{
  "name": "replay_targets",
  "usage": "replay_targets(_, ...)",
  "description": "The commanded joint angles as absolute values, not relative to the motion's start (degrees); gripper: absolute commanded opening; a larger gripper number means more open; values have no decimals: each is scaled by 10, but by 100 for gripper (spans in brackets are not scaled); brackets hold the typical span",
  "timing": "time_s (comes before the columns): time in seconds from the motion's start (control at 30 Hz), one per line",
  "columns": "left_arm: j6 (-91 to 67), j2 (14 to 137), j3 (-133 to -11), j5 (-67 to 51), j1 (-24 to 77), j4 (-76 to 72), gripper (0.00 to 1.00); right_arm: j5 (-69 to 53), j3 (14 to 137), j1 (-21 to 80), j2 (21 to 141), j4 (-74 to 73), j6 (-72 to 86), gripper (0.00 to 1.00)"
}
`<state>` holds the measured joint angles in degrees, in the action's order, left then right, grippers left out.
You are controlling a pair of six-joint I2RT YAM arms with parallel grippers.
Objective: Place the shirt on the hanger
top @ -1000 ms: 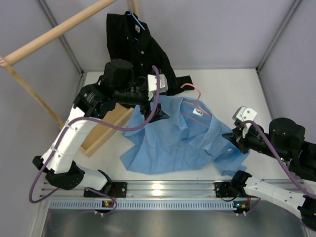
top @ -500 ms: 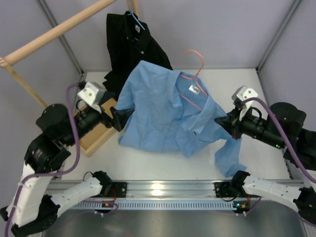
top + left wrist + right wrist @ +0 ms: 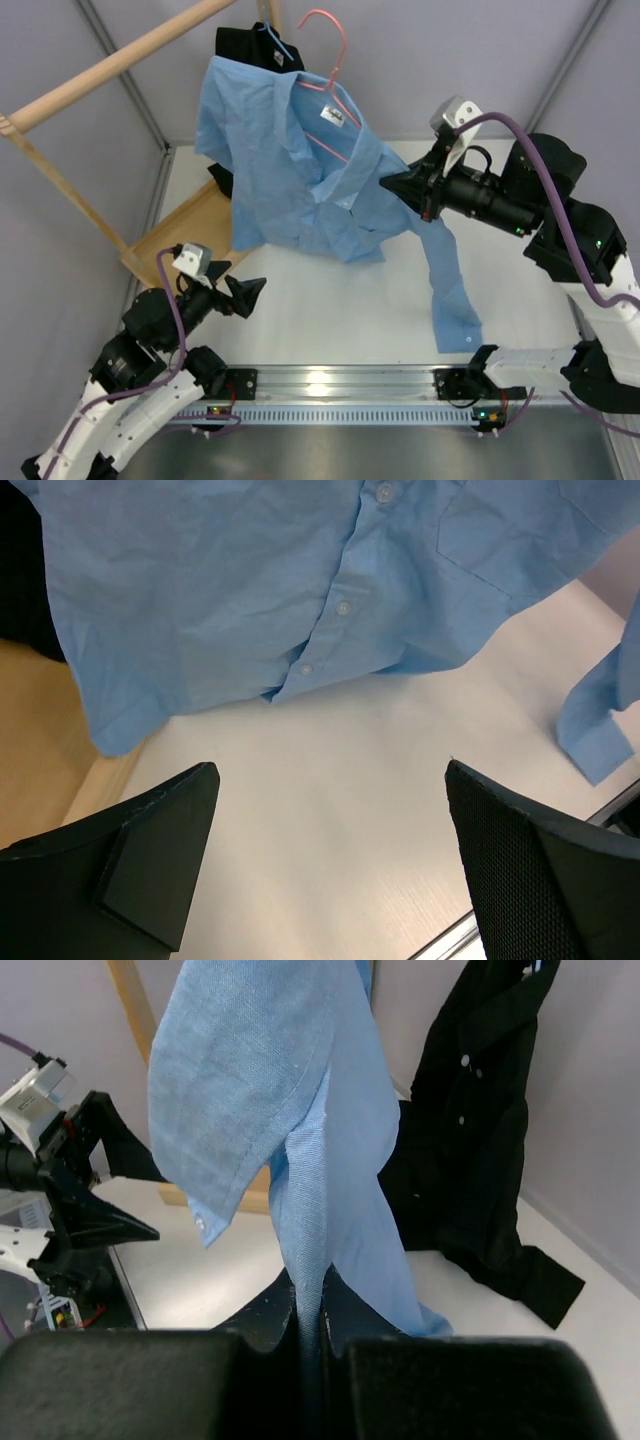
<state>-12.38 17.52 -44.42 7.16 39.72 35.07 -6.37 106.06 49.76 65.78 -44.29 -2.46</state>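
The light blue shirt (image 3: pixel 290 150) hangs in the air on the pink hanger (image 3: pixel 332 60), whose hook sticks up above the collar. My right gripper (image 3: pixel 393 185) is shut on the shirt's right shoulder and holds it high over the table; in the right wrist view the cloth (image 3: pixel 310 1160) is pinched between the fingers. One sleeve (image 3: pixel 450 290) trails down to the table. My left gripper (image 3: pixel 255 290) is open and empty, low at the near left; its view shows the shirt's hem (image 3: pixel 300 590) above the gripper (image 3: pixel 330 820).
A black shirt (image 3: pixel 245 45) on a blue hanger (image 3: pixel 275 38) hangs behind the blue shirt, from a wooden rail (image 3: pixel 110 65). The rail's wooden base (image 3: pixel 185 235) lies on the table at the left. Grey walls enclose the table.
The right gripper has lifted the shirt and hanger up and back toward the rail. The left gripper has pulled back to the near left.
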Motion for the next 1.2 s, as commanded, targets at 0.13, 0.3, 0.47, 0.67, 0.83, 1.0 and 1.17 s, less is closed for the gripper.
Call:
replay_targets(0.13, -158, 84, -427, 119, 395, 281, 98, -127, 1213, 502, 737, -332, -4, 0)
replay_targets(0.3, -160, 65, -422, 162, 395, 283, 98, -144, 1282, 502, 773, -331, 24, 0)
replay_targets(0.47, -162, 73, -420, 156, 395, 283, 98, -139, 1318, 502, 787, -322, 33, 0)
replay_targets(0.67, -163, 69, -421, 154, 395, 285, 98, -147, 1281, 502, 803, -261, 54, 0)
replay_targets(0.83, -160, 55, -418, 152, 395, 285, 98, -134, 1212, 502, 803, -180, 66, 0)
replay_targets(1.0, -159, 52, -419, 150, 395, 287, 98, -116, 1167, 518, 808, -127, 67, 0)
replay_targets(1.17, -157, 49, -419, 142, 395, 287, 98, -75, 1050, 560, 770, -55, 36, 0)
